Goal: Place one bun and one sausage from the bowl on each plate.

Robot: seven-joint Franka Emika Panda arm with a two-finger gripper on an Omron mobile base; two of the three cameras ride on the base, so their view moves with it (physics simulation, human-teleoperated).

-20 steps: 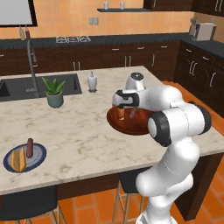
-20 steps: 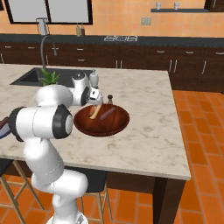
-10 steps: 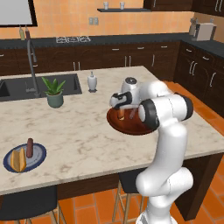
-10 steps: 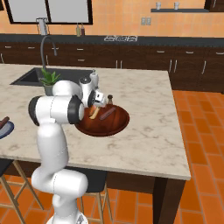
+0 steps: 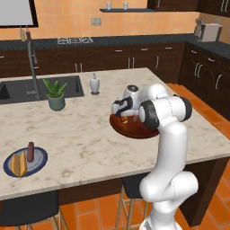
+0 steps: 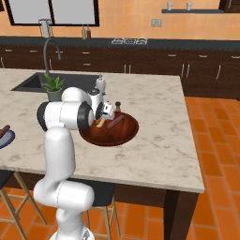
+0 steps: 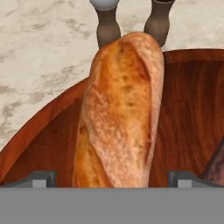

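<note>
So the jaws were spread as wide as they go, nothing gripped yet. In the hand view the gripper (image 7: 112, 177) was seen low over the bun (image 7: 120, 113), with one fingertip (image 7: 37, 178) off each side of it, so the bun lay between them but untouched as far as could be told.

The bun was resting in the bowl (image 7: 39, 127), propped against the rim on the side toward the two shakers (image 7: 107, 22) standing on the counter (image 7: 39, 52) just past it. A dark edge of the sausage (image 7: 216, 164) was caught at the right of that view, near the bun. From the right base view the bowl (image 6: 125, 133) could be made out mid-island with the sausage (image 6: 114, 122) lying in it.

Over at the near left of the island, the blue plate (image 5: 40, 164) was already loaded with a bun (image 5: 19, 164) and a sausage (image 5: 30, 151). So probably half done.

What could go wrong: the bun was tilted up the sloping wall, so a squeeze placed off-centre might have let it pivot or slide out. The sausage could also have been nudged if the hand was lowered further.
</note>
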